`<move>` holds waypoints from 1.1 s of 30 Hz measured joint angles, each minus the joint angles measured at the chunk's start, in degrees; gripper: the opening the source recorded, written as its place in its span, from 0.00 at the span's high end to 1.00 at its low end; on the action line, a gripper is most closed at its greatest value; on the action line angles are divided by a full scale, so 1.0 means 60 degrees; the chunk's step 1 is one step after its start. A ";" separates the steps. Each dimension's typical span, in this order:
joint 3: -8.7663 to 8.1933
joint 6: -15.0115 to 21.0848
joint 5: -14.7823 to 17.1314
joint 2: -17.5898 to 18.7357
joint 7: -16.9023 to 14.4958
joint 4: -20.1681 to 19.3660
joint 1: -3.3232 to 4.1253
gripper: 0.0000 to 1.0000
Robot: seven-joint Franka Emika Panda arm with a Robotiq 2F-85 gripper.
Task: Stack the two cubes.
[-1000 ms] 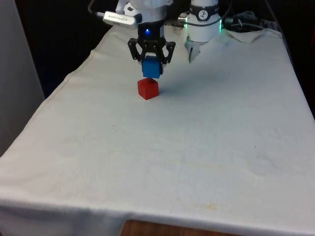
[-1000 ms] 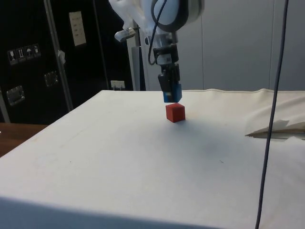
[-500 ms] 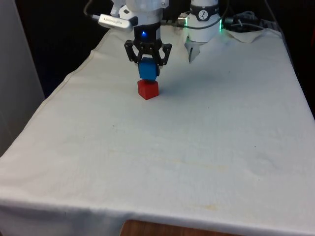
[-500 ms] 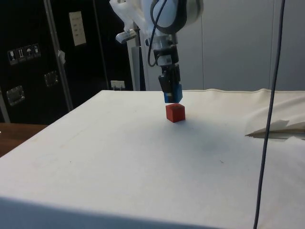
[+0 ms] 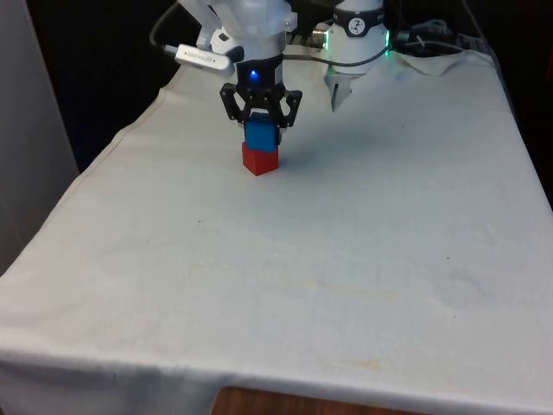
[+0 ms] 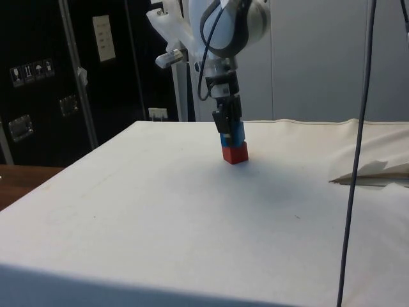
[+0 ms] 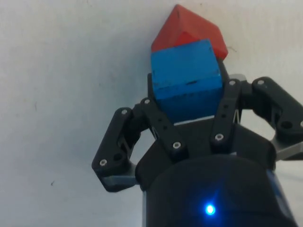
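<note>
We see a table [image 5: 346,285] under a white cloth, with two small cubes stacked near its far end, towards the front view's left. The red cube [image 5: 259,161] sits on the cloth. The blue cube [image 5: 258,134] rests on top of it, and the gripper [image 5: 259,121] comes straight down from above with its fingers closed narrowly on the blue cube's two opposite sides.

From the side view, the blue cube [image 6: 232,135] appears to touch the red cube [image 6: 235,153], with no gap between them, and the gripper [image 6: 225,123] stands upright over both. We judge that this vertical hold keeps the blue cube level so it can settle flat.

In the wrist view, the blue cube [image 7: 185,78] lies between the fingers of the gripper [image 7: 188,116], and the red cube [image 7: 189,30] shows past it with one corner sticking out. The two cubes seem turned a little against each other, so their edges do not line up exactly. We judge that most of the blue cube is supported, but a sideways nudge on release could shift it.

Open cloth surrounds the stack on every side. The cloth's edge on the front view's left is the nearest border, still well apart from the cubes. Nothing stands beside the stack, so the fingers have room to spread and the arm has free space above to lift away.
</note>
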 measured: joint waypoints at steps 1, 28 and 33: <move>0.0000 0.0000 0.0000 0.0000 0.0000 0.0000 0.0000 0.99; -0.0010 0.0019 0.0000 0.0067 0.0000 0.0019 0.0000 0.00; -0.0010 -0.0248 -0.0019 -0.0277 0.0000 -0.0019 0.0048 0.00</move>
